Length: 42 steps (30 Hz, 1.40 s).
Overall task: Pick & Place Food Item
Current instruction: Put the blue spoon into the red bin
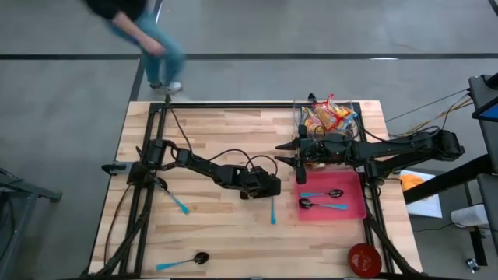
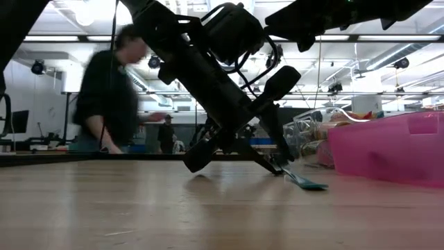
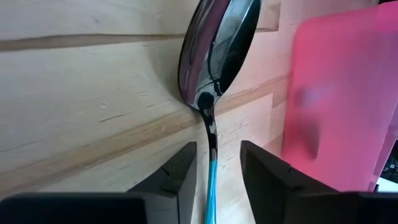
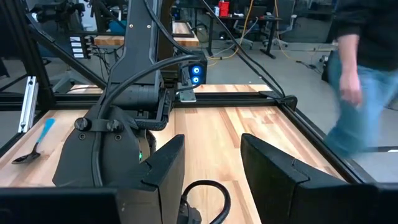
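spoon (image 3: 216, 59) between parted fingers (image 3: 180, 180)

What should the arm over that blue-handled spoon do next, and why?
Probably lift the left gripper straight up and away. Its jaws stand apart on either side of the spoon's blue handle without pinching it, and the spoon lies flat on the wooden table just beside the pink tray. Rising first should avoid knocking it. The right gripper waits, open, above the bare table.
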Motion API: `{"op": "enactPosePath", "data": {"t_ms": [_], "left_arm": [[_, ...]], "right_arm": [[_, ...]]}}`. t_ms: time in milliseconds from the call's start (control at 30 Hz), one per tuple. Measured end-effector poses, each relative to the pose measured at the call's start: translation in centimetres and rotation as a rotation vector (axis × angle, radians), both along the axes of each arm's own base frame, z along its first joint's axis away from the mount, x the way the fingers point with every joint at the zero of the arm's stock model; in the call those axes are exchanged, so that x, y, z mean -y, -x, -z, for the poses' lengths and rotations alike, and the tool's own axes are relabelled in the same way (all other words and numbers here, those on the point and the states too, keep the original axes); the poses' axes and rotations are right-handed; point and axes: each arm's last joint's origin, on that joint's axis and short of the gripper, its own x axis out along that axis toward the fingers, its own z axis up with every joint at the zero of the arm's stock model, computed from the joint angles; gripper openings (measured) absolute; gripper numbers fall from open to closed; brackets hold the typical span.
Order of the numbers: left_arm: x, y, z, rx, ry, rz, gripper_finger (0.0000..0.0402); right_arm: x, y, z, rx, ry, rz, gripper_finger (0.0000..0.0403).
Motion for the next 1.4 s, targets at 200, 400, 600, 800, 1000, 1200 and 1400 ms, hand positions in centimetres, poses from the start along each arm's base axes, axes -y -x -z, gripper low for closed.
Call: {"op": "enactPosePath", "data": {"t_ms": [200, 400, 600, 800, 1000, 1200, 1400], "left_arm": [[0.0, 0.0, 0.0, 0.001, 0.0, 0.0, 0.0133], [-0.2, 0.2, -1.3, 0.017, -0.022, 0.023, 0.0133], [-1.6, 1.3, -5.4, 0.037, -0.137, 0.111, 0.0133], [-2.5, 4.1, -10.0, -0.029, -0.313, 0.121, 0.0133], [-2.7, 7.1, -14.4, -0.008, -0.517, 0.161, 0.0133], [-2.5, 10.7, -15.9, 0.009, -0.672, 0.235, 0.0133], [-3.0, 14.8, -15.3, 0.064, -0.914, 0.384, 0.0122]], "right_arm": [[0.0, 0.0, 0.0, 0.0, 0.0, 0.0, 0.0156], [0.0, 0.0, 0.0, 0.0, 0.0, 0.0, 0.0156], [0.0, 0.0, 0.0, 0.0, 0.0, 0.001, 0.0156], [0.0, 0.0, 0.0, -0.001, 0.0, 0.001, 0.0156], [0.0, 0.0, 0.0, -0.001, 0.0, 0.001, 0.0156], [0.0, 0.0, 0.0, -0.001, 0.0, 0.0, 0.0156], [0.0, 0.0, 0.0, -0.001, 0.0, 0.0, 0.0156]]}}
